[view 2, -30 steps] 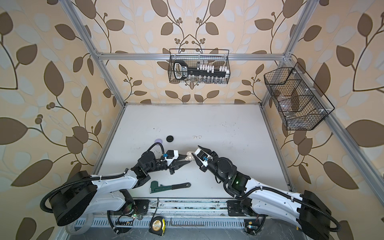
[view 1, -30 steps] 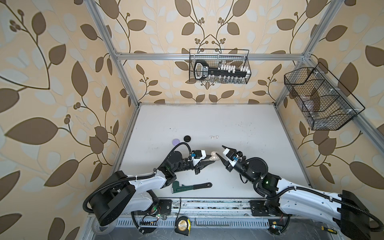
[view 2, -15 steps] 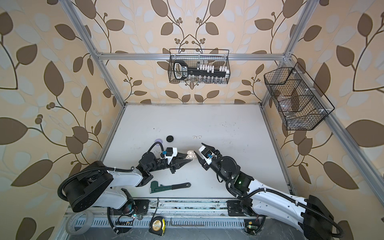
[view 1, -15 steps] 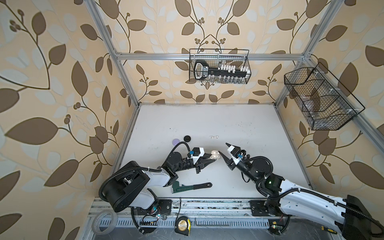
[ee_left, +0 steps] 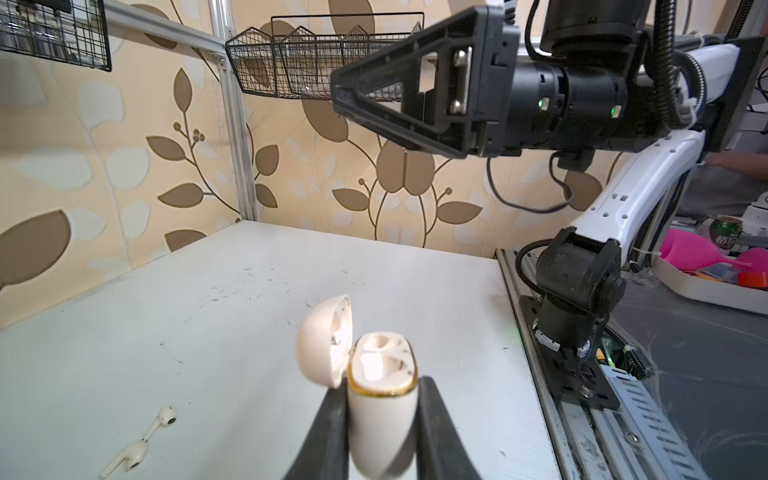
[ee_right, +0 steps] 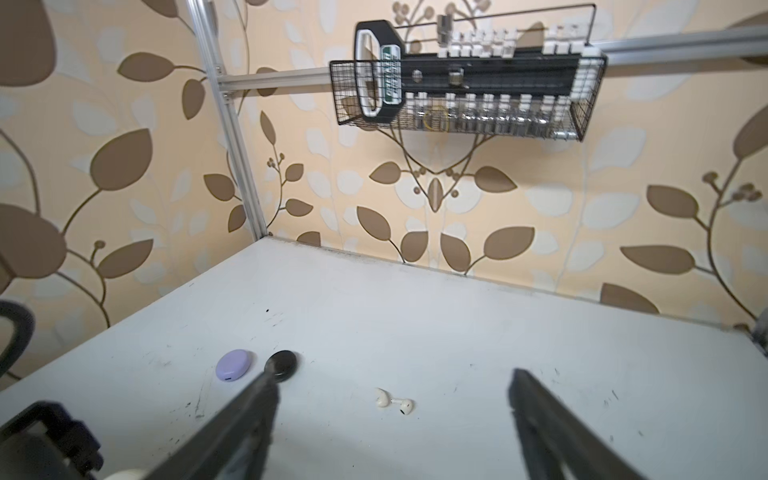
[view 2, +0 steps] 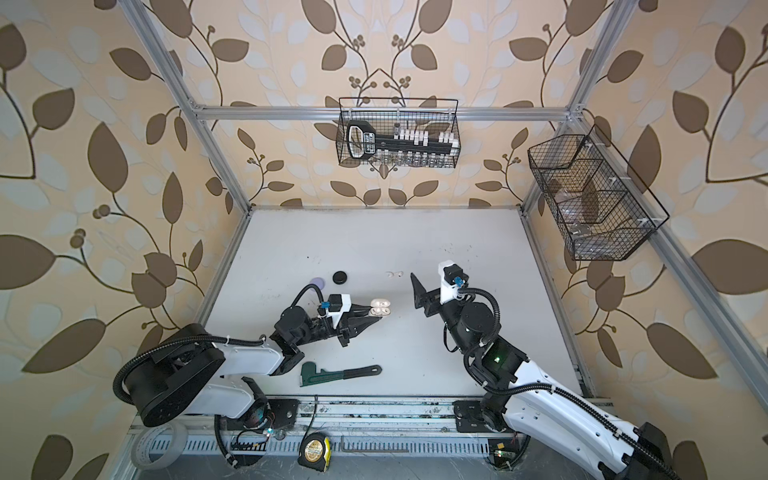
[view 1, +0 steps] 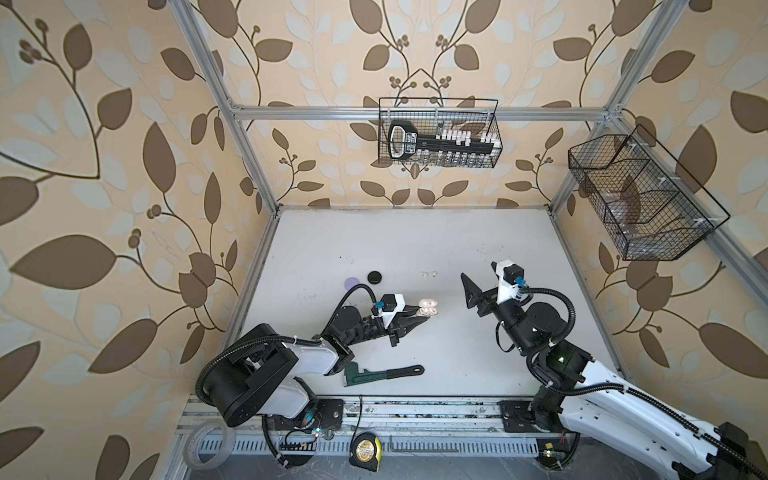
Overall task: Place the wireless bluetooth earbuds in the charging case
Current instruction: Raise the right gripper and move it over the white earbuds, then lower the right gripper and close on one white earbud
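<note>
A cream-white charging case (ee_left: 382, 399) with its lid swung open stands upright between the fingers of my left gripper (ee_left: 382, 384), which is shut on its body. Both top views show that case (view 1: 428, 308) (view 2: 380, 309) low over the table, near the middle. Two white earbuds (ee_right: 395, 402) lie loose and side by side on the table beyond it, seen in a top view (view 1: 428, 274) and in the left wrist view (ee_left: 162, 417). My right gripper (ee_right: 391, 376) (view 1: 467, 291) hangs wide open and empty above the table, right of the case.
A lilac case (view 1: 352, 284) and a black case (view 1: 375, 276), both closed, lie left of the earbuds. A green pipe wrench (view 1: 382, 372) lies near the table's front edge. Wire baskets (view 1: 438, 133) (view 1: 640, 199) hang on the back and right walls. A tape measure (view 1: 365, 451) sits on the front rail.
My right gripper has drawn back to the right, away from the case, and its jaws have spread wide. The left gripper still holds the case in the same place.
</note>
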